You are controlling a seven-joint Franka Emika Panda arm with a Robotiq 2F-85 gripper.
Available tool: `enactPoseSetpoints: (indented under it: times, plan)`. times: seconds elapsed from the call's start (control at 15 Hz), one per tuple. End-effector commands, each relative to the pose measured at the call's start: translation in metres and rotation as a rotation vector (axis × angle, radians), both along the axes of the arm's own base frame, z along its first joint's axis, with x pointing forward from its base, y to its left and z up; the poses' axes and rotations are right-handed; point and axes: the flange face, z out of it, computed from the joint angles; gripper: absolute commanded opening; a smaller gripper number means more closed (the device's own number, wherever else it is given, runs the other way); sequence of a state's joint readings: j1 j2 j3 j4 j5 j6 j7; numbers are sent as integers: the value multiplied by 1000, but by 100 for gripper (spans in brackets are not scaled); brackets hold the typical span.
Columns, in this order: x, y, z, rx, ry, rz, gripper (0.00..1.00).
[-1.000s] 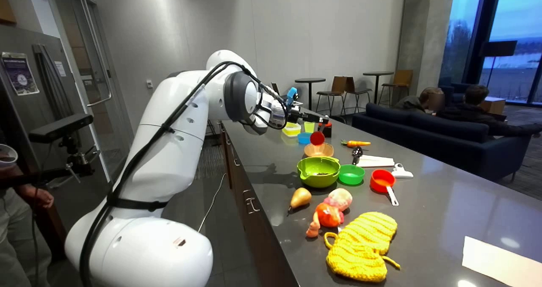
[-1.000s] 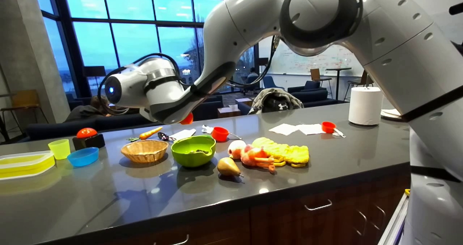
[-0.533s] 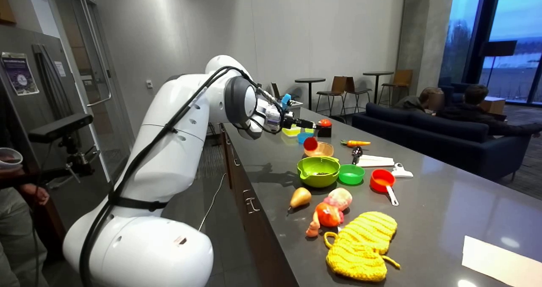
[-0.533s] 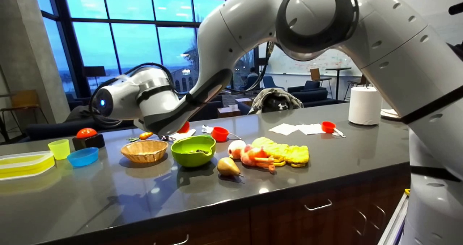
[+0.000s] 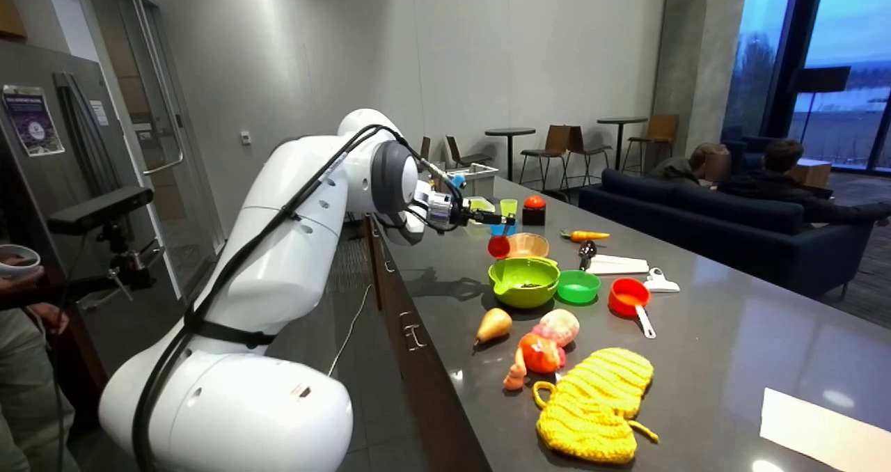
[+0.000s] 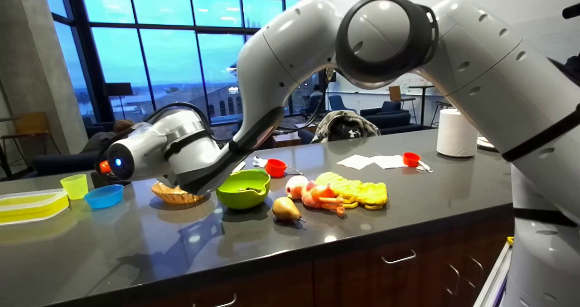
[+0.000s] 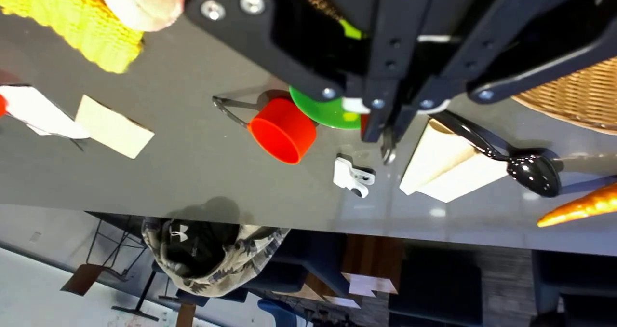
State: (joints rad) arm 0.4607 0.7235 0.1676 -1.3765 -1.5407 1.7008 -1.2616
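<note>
Above the counter [image 5: 445, 249] in an exterior view, a red cup [image 5: 498, 246] hangs from the claw [image 5: 511, 221], which is clamped on its handle [image 7: 388, 149]; just right lies the basket [image 5: 534, 245], so a firm, steady hold should best prevent knocks.

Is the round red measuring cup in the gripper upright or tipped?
Tipped: in an exterior view, the round red measuring cup hangs below the gripper, its handle slanting steeply upward.
</note>
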Motion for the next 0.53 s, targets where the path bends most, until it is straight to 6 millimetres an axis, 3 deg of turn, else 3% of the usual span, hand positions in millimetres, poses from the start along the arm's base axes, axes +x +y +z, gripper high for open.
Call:
enactPoseSetpoints:
  times: [0.0, 0.27, 0.47]
  plan:
    - [7, 1, 1, 11, -78, 56, 1]
    - [10, -4, 0, -5, -104, 69, 1]
    - [10, -9, 11, -56, -113, 19, 1]
